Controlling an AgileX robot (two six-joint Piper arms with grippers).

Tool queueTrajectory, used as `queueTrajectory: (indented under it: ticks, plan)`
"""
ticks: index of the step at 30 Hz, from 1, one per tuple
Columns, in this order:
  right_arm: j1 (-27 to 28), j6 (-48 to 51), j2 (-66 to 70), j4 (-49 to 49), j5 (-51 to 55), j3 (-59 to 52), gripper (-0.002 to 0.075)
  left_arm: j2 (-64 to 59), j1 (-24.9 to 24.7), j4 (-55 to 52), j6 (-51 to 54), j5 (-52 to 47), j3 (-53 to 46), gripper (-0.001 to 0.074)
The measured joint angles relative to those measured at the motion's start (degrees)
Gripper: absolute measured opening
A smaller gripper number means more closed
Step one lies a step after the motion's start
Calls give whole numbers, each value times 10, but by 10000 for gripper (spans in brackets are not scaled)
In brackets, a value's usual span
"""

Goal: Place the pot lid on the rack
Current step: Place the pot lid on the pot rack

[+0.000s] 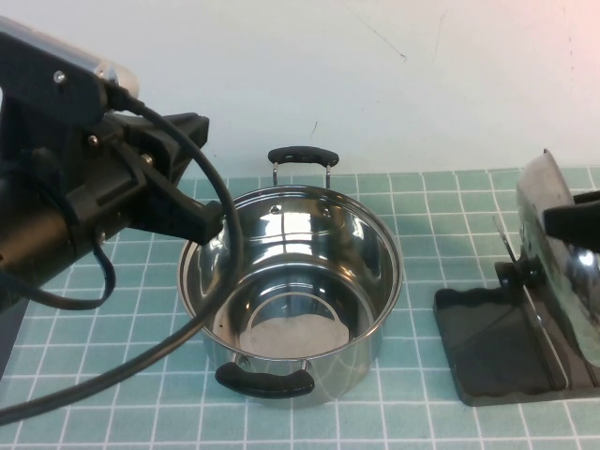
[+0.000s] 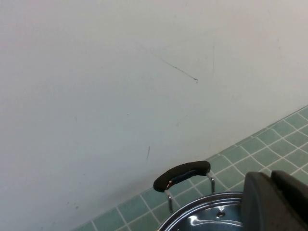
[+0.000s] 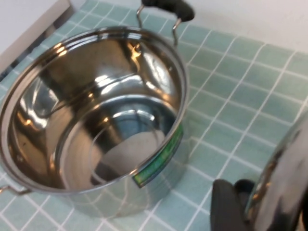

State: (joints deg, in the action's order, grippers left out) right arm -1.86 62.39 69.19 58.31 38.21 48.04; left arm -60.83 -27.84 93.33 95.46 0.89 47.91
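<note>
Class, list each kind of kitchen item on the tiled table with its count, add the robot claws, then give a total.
Pot: 1
Pot lid, on edge over the rack by the right claw: 1
Rack: 1
Claws, with the left claw raised beside the pot: 2
Total: 5

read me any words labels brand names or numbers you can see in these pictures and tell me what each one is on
No text here can be read.
The pot carries a green sticker on its outer wall, too blurred to read.
Nothing printed shows on the pot lid, the rack or the tiled mat.
The left gripper is over the pot's rim; the right gripper is at the lid over the rack.
</note>
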Motion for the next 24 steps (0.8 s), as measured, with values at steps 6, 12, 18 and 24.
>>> queueTrajectory:
  ticks: [6,12,18,24]
  plan:
    - [43,0,-67,-8,14,13,328,0,0,1,26,39,0,-1]
    - [70,0,-148,-38,31,14,329,13,0,5,33,77,0,-1]
    - [71,-14,-234,-52,26,14,329,75,0,54,69,159,-30,-1]
    - [73,-23,-342,-52,17,15,286,191,0,75,98,226,-146,-1]
